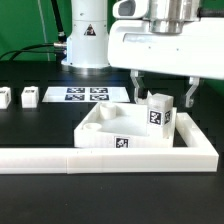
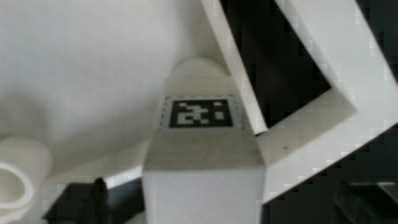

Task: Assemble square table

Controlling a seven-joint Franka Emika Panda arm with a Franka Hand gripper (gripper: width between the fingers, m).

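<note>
The square table's white slab lies on the black table against the white rail, with round corner sockets and a tag on its near side. A white tagged leg block stands on the slab's near corner at the exterior view's right. My gripper hangs over it, open, one finger on each side of the leg with a gap to both. In the wrist view the leg with its tag runs between my dark fingers, and the slab fills the area beside it. Two more leg blocks stand at the far left.
The long white L-shaped rail runs along the front and up the exterior view's right side of the slab. The marker board lies flat behind the slab. The arm's white base stands at the back.
</note>
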